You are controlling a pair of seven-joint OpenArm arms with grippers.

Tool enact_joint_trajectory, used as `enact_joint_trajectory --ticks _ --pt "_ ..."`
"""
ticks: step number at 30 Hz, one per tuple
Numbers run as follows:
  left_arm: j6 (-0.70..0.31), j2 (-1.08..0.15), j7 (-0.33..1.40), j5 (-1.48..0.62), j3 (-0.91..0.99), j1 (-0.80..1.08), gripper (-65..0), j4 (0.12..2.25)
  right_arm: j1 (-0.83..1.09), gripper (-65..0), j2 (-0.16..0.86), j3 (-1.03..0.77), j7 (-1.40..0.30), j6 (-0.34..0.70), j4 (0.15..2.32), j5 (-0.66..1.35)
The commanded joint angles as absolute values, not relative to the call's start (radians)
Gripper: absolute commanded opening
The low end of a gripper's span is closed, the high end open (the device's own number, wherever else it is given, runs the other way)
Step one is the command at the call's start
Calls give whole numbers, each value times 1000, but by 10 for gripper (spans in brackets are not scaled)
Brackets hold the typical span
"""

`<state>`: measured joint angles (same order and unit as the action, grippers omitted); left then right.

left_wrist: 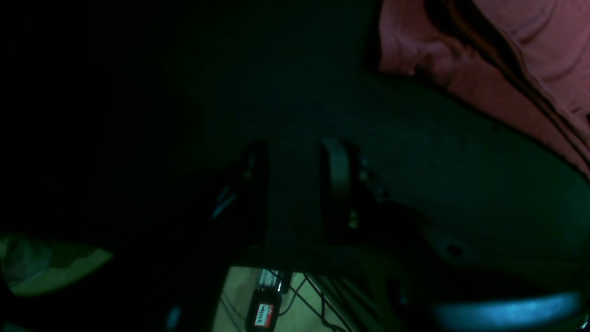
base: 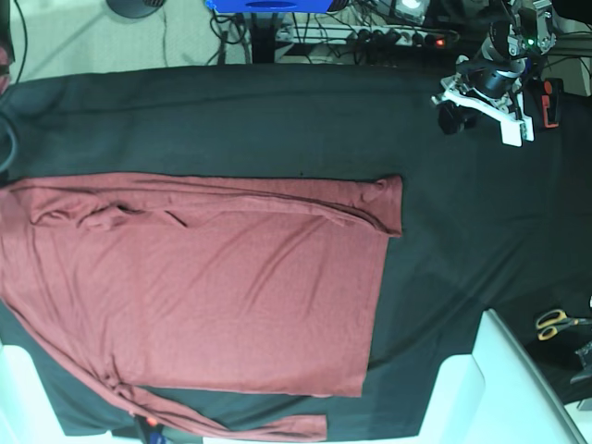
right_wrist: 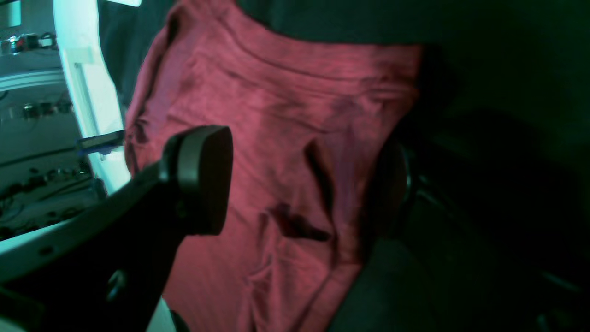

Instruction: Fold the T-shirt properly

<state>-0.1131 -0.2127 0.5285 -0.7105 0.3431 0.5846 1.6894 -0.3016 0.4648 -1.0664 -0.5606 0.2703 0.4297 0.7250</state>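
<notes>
The brick-red T-shirt (base: 203, 296) lies spread flat on the black cloth (base: 277, 120), one long sleeve folded across its top edge and the other trailing along the bottom. My right gripper (right_wrist: 299, 184) is open and empty just above the wrinkled shirt fabric (right_wrist: 286, 120), one finger (right_wrist: 203, 180) on each side of a crease. It does not show in the base view. My left gripper (left_wrist: 292, 184) is open and empty over bare black cloth, with a shirt corner (left_wrist: 484, 60) away at the upper right. In the base view it (base: 451, 118) is at the far right, apart from the shirt.
Yellow-handled scissors (base: 555, 322) lie at the right edge. White structures (base: 472, 388) stand at the bottom corners. Cables and a power strip (base: 398, 35) lie on the floor beyond the far edge. A white structure (right_wrist: 87, 92) runs beside the shirt in the right wrist view.
</notes>
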Motion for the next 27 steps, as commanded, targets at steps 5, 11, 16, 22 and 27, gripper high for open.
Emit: enact_joint_trajectory --ticks 5,11,16,22,27 --pt "-124 -222 515 -719 351 590 -457 1707 -321 -252 489 -1061 -556 285 441 739" --pt "-124 -220 515 -720 352 590 -454 1707 -321 -402 487 -1061 -553 285 381 739" --pt "-124 -220 515 -727 355 587 -441 1707 -321 -642 492 -1061 -553 285 323 739" --pt "-124 -234 516 -954 351 549 -211 1662 -321 -648 489 -1061 -558 285 323 739" --pt "-124 -234 516 -1009 320 450 -135 1549 -318 -647 489 -1061 -559 285 323 739"
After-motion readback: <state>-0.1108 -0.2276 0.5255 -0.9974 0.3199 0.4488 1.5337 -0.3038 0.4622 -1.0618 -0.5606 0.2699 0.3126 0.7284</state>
